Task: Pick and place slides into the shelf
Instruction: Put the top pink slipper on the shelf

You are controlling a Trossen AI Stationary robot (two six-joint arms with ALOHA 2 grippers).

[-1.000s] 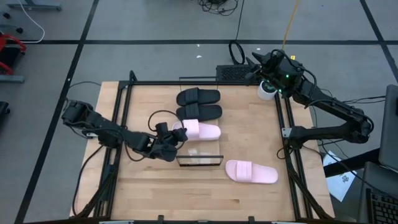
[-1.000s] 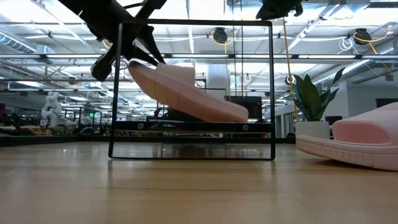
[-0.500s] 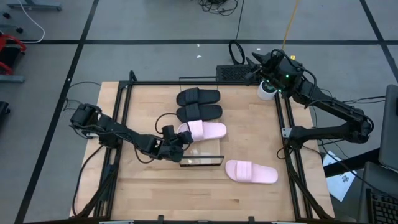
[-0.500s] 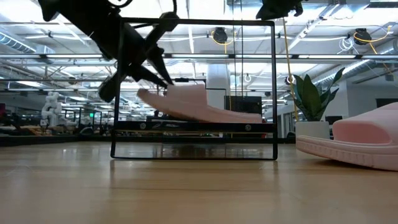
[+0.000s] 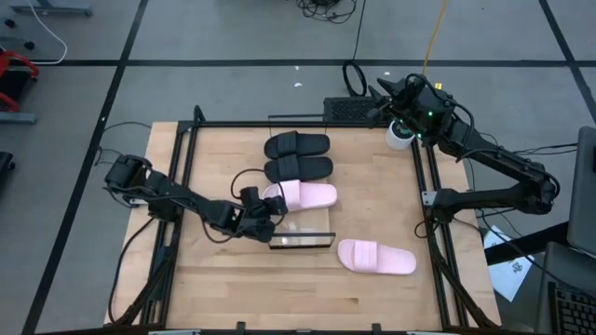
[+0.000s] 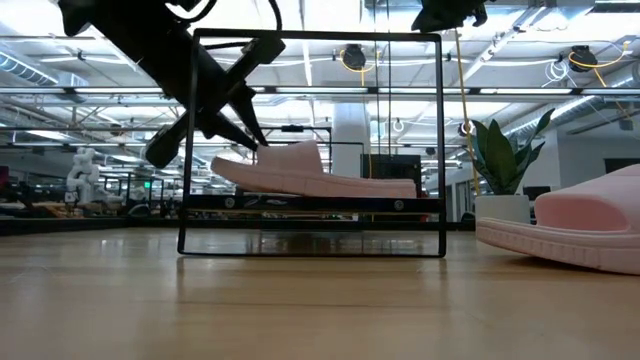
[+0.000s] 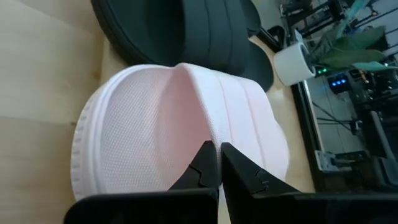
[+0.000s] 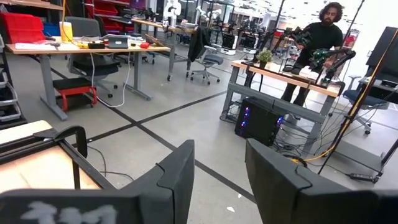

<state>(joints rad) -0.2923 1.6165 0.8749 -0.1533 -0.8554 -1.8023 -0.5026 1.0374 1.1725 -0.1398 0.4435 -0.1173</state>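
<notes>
Foam, by the look of it: the pink slide (image 5: pixel 305 194) in the left gripper (image 5: pixel 264 207) seems light and a little springy, stiff enough in the sole to hold its line when taken at one end. The jaws are pressed close together on the edge of its strap; in the left wrist view the two dark fingers (image 7: pixel 205 173) nearly meet over the textured footbed, so the grip looks thin. I'd judge the rim or the wide strap the surest places to take hold, since the smooth strap top could slip.

From table height the slide (image 6: pixel 315 175) is held nearly level at the shelf (image 6: pixel 310 202), inside a thin dark frame (image 6: pixel 310 145). From above, it sits just beside the two black slides (image 5: pixel 298 156), which lie side by side. The second pink slide (image 5: pixel 376 257) lies apart on the bare wood, nearer the front edge.

The surface (image 5: pixel 372 205) is pale butcher-block wood, flat and probably slick enough for a sole to slide.

The right gripper (image 5: pixel 402 100) waits off the far right corner, near a white cup (image 5: pixel 399 136), its jaws spread. Beyond are a grey floor with dark lines, desks, chairs, and a person (image 8: pixel 318 37) standing at a bench.
</notes>
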